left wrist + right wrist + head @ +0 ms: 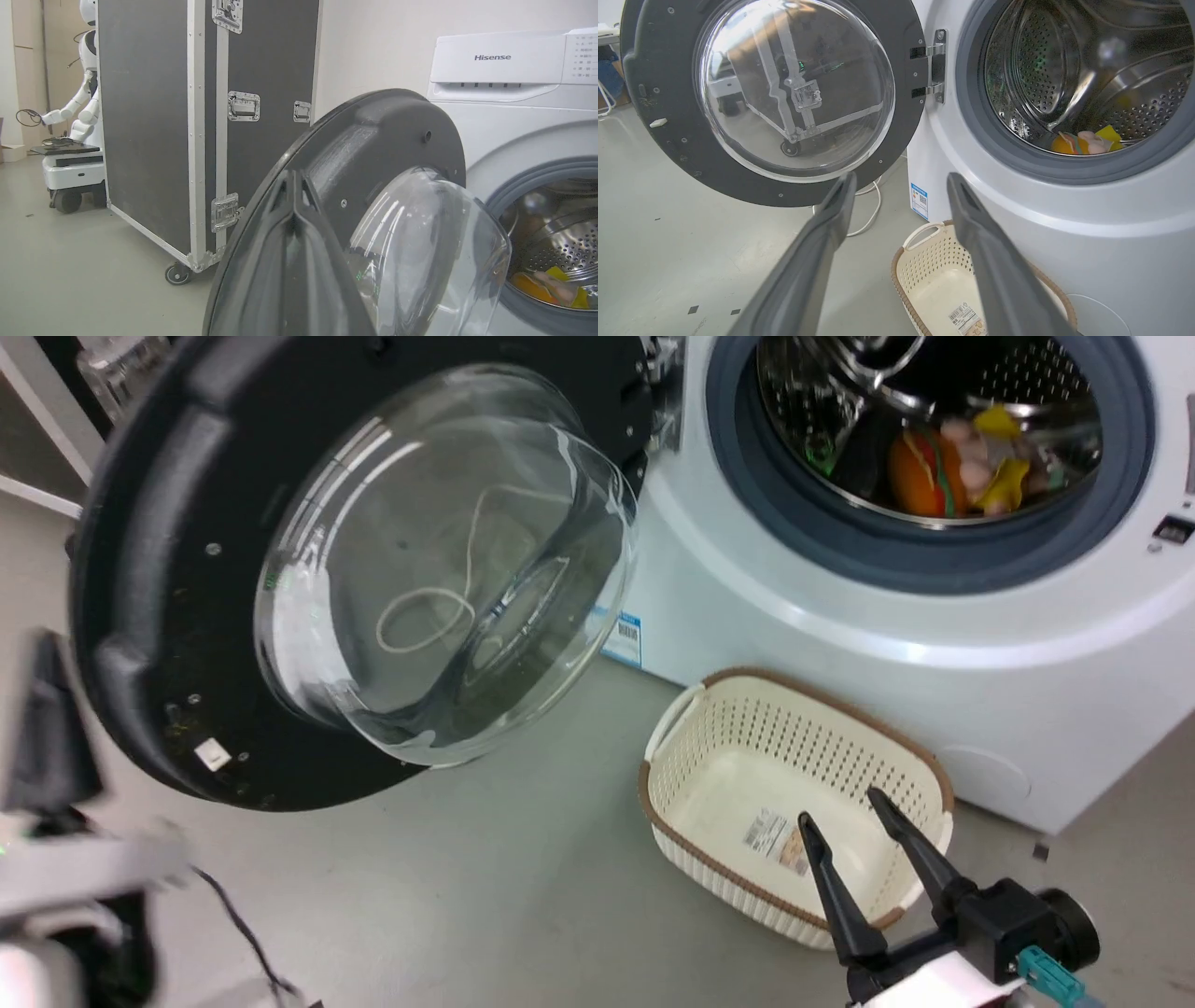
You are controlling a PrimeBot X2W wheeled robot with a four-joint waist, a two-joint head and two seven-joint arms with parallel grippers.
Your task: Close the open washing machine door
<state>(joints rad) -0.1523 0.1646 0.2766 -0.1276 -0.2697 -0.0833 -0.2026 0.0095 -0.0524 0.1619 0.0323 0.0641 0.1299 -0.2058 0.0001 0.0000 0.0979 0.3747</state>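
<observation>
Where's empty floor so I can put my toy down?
Bare grey floor lies between the washing machine door and the basket. Crowded near the washing machine: the basket sits by its front, with the right gripper above it.

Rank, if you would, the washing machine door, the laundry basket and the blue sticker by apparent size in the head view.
1. washing machine door, largest by far, though it also hangs nearest the camera.
2. laundry basket.
3. blue sticker, clearly smallest.
</observation>
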